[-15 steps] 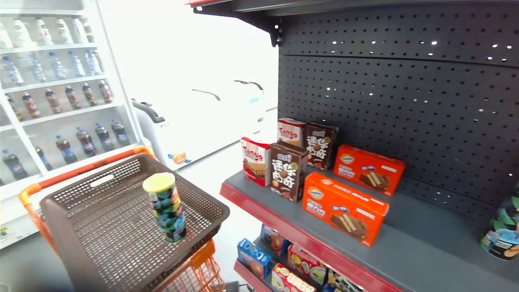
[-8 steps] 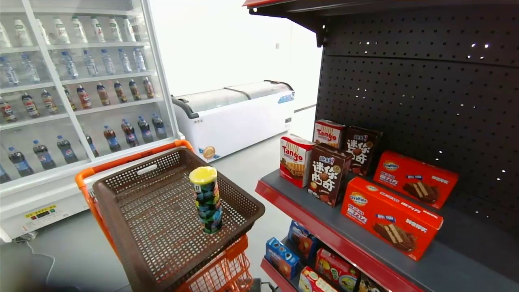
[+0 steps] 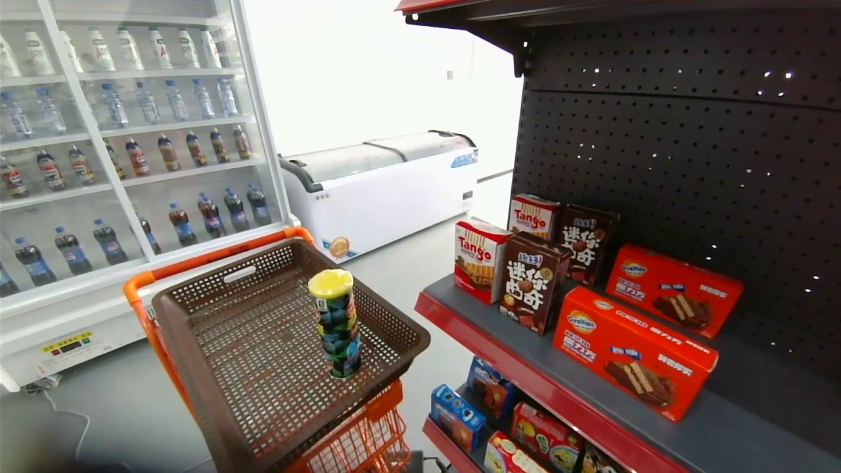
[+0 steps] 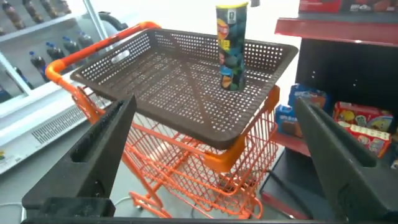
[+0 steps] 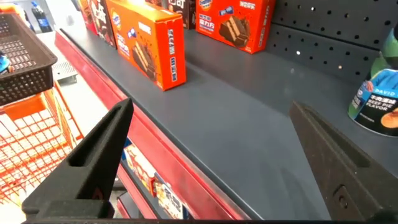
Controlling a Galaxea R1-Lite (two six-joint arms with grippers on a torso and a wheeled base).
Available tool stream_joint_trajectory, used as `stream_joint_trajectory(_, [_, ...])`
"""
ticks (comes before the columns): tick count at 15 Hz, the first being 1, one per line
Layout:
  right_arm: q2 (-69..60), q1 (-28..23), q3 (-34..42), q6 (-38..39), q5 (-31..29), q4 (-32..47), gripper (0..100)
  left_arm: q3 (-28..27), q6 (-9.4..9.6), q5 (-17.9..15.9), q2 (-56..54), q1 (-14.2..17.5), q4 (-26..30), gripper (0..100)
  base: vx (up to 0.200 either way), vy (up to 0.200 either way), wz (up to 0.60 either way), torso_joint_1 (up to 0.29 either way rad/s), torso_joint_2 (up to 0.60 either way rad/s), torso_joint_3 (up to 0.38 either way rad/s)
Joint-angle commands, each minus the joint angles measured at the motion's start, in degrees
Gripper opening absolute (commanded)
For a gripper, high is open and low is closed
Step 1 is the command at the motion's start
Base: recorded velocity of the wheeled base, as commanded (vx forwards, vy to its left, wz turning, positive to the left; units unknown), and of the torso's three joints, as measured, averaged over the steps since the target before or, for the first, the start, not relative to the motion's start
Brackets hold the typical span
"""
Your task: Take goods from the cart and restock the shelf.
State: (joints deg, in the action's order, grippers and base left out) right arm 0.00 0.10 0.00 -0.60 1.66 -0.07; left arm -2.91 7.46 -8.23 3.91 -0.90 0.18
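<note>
A tall can with a yellow lid (image 3: 335,323) stands upright in the brown basket (image 3: 263,259) on the orange cart (image 3: 210,255), to the left of the shelf (image 3: 473,314). My left gripper (image 4: 217,155) is open, short of the basket's (image 4: 155,109) near rim, and the can (image 4: 231,46) stands by the far rim. My right gripper (image 5: 214,162) is open with nothing in it, over a bare stretch of the grey shelf deck (image 5: 249,124). A second can (image 5: 380,99) stands on the shelf by the pegboard.
Orange boxes (image 3: 634,351), brown boxes (image 3: 531,282) and red-and-white boxes (image 3: 479,259) fill the shelf's left part. Packets (image 3: 499,420) sit on the lower shelf. A drinks fridge (image 3: 131,164) and a chest freezer (image 3: 381,184) stand behind the cart.
The head camera swung left a second ago, so the whole picture shifted right. The can, basket and boxes have kept their places.
</note>
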Motion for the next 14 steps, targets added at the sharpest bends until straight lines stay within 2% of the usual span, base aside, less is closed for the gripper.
stream_joint_trajectory(1, [0.0,-0.01,0.0,-0.02,0.01,-0.01,100,-16.25,0.98,-1.26,24.65,-0.77,-0.27,100,0.0,0.0,0.0,0.0,0.0,0.0])
stream_joint_trajectory(2, [0.0,-0.01,0.0,-0.02,0.01,-0.01,100,-20.9,0.71,-1.0,32.03,-0.77,-0.09,100,0.0,0.0,0.0,0.0,0.0,0.0])
stream_joint_trajectory(4, [0.0,-0.01,0.0,-0.02,0.01,-0.01,100,-25.83,0.98,-0.38,42.32,-0.15,-0.45,100,0.0,0.0,0.0,0.0,0.0,0.0])
stream_joint_trajectory(5, [0.0,-0.01,0.0,-0.02,0.01,-0.01,100,-29.69,1.33,1.72,51.46,-0.5,-1.94,100,0.0,0.0,0.0,0.0,0.0,0.0])
stream_joint_trajectory(6, [0.0,-0.01,0.0,-0.02,0.01,-0.01,100,-30.13,1.5,2.16,52.6,-0.5,-2.29,100,0.0,0.0,0.0,0.0,0.0,0.0])
stream_joint_trajectory(7, [0.0,-0.01,0.0,-0.02,0.01,-0.01,100,-31.19,2.91,2.25,61.21,-1.21,-8.62,100,0.0,0.0,0.0,0.0,0.0,0.0])
stream_joint_trajectory(8, [0.0,-0.01,0.0,-0.02,0.01,-0.01,100,-30.75,3.0,2.25,63.5,-1.21,-10.99,100,0.0,0.0,0.0,0.0,0.0,0.0])
stream_joint_trajectory(9, [0.0,-0.01,0.0,-0.02,0.01,-0.01,100,-30.57,3.17,2.16,68.86,-1.3,-15.83,100,0.0,0.0,0.0,0.0,0.0,0.0])
stream_joint_trajectory(11, [0.0,-0.01,0.0,-0.02,0.01,-0.01,100,-30.75,3.17,2.25,74.75,-2.17,-20.4,100,0.0,0.0,0.0,0.0,0.0,0.0])
stream_joint_trajectory(12, [0.0,-0.01,0.0,-0.02,0.01,-0.01,100,-30.4,3.17,2.16,79.41,-2.61,-25.85,100,0.0,0.0,0.0,0.0,0.0,0.0])
stream_joint_trajectory(14, [0.0,-0.01,0.0,-0.02,0.01,-0.01,100,-30.31,2.73,2.25,85.65,-4.46,-33.14,100,0.0,0.0,0.0,0.0,0.0,0.0])
